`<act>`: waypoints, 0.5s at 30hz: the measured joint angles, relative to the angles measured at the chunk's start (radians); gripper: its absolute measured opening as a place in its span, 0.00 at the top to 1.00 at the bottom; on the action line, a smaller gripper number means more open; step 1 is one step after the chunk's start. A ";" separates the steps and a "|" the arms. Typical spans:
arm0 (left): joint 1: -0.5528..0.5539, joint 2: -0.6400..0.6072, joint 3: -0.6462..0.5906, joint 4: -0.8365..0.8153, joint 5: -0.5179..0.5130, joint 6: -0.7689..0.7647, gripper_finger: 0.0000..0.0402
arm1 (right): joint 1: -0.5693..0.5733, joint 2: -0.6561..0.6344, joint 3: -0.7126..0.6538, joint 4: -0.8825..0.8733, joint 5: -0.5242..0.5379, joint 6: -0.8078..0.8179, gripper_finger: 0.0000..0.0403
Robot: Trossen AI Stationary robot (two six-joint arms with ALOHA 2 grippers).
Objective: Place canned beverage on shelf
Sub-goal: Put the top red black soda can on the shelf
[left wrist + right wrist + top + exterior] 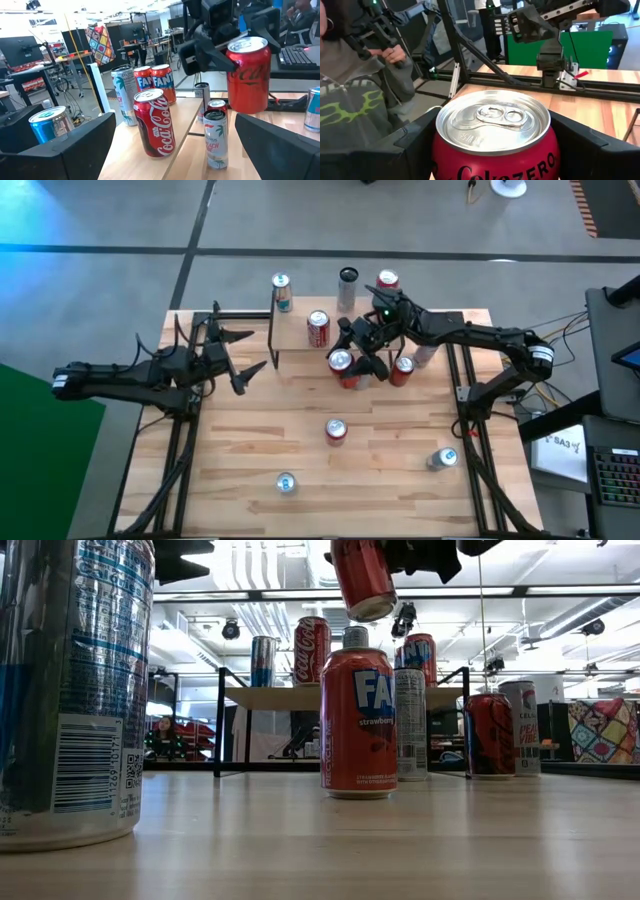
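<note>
Right gripper (352,362) fingers squeezing red Coke Zero can (495,135) — holding it up over desk (300,440), beside shelf (300,330). Coca-Cola can (318,328) standing on shelf. Left gripper (245,360) waiting, fingers wide apart, holding nothing.

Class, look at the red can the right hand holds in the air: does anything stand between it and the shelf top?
Nothing visible blocks it. The right hand holds the red can clear above the table, beside the shelf. A Coca-Cola can already stands there, with bare plank beside it.
</note>
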 joint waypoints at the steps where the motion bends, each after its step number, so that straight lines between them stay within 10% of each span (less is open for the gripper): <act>1: 0.000 0.000 0.000 0.003 0.000 -0.001 0.02 | 0.005 0.000 -0.007 0.009 0.009 0.001 0.27; 15: 0.000 0.014 0.000 0.035 0.001 -0.007 0.02 | 0.029 0.000 -0.083 0.091 0.037 -0.002 0.27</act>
